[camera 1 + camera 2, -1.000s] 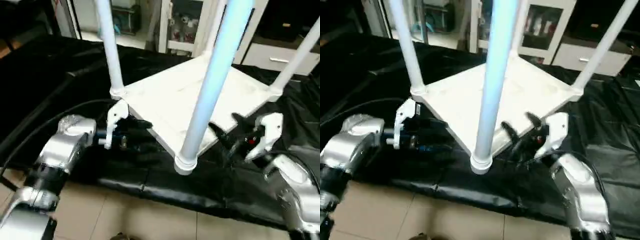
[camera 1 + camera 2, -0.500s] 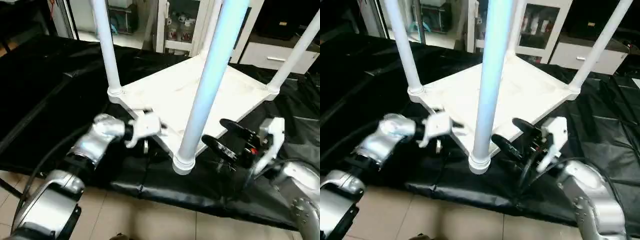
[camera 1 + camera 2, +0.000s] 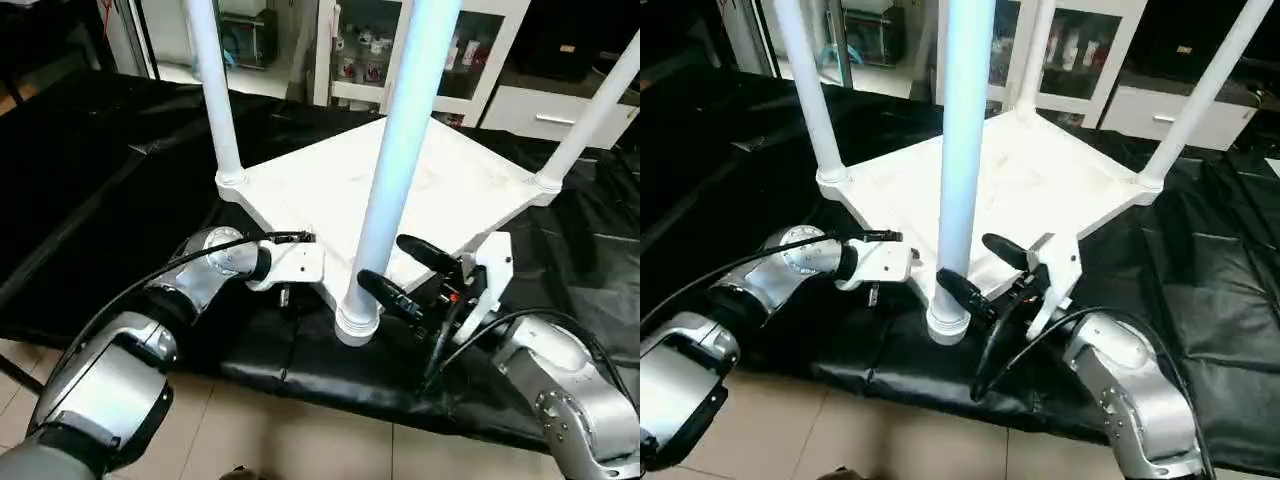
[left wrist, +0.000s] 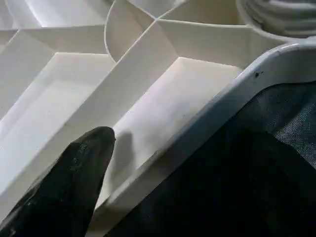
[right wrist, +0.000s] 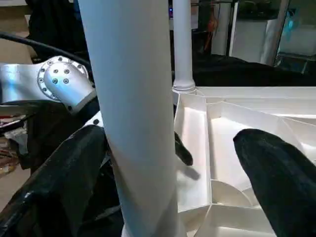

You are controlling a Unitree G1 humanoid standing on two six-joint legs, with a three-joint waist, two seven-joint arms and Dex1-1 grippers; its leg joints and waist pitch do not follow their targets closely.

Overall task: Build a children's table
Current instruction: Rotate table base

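Tabletop (image 3: 400, 185), four legs (image 3: 405, 150) upright.

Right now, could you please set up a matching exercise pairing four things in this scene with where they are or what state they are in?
Things:
1. nearest leg
2. left end effector
3. tabletop
4. black cover

Places or states:
A. lies upside down, ribbed side up
B. spread over the worktable
C. stands between the open fingers of the right end effector
D. at the tabletop's rim, one finger inside

Pairs: 1-C, 2-D, 3-A, 4-B
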